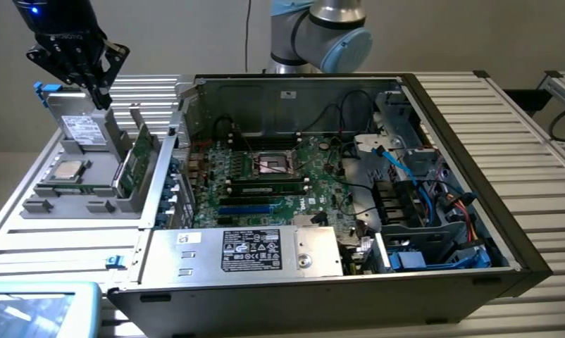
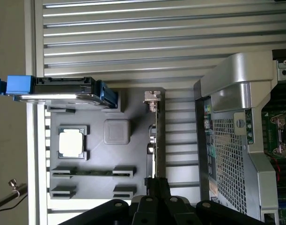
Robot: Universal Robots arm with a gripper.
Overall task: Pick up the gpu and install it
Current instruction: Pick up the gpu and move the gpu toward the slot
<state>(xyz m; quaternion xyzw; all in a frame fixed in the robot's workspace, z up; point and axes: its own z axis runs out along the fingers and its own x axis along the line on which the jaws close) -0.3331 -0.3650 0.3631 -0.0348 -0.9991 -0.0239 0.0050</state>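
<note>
The gpu (image 1: pixel 139 159) stands on edge in a slot of a grey holder (image 1: pixel 68 205) at the exterior view's left, with its silver bracket end up. My black gripper (image 1: pixel 102 100) hangs above the holder, shut and holding nothing. In the wrist view the gpu (image 2: pixel 156 136) appears edge-on as a thin line with its bracket at the far end. The closed fingertips of the gripper (image 2: pixel 157 182) line up with the card's near end, apart from it. The open computer case (image 1: pixel 466 176) lies to the right with its green motherboard (image 1: pixel 263 165) exposed.
The holder also carries a grey drive with blue tabs (image 1: pixel 83 127), a square silver processor (image 1: pixel 71 170) and a narrow memory stick (image 2: pixel 91 172). In the case, a power supply (image 1: pixel 249 250) sits at the front and blue cables (image 1: pixel 423 176) at the right. A slatted metal table (image 1: pixel 527 141) lies underneath.
</note>
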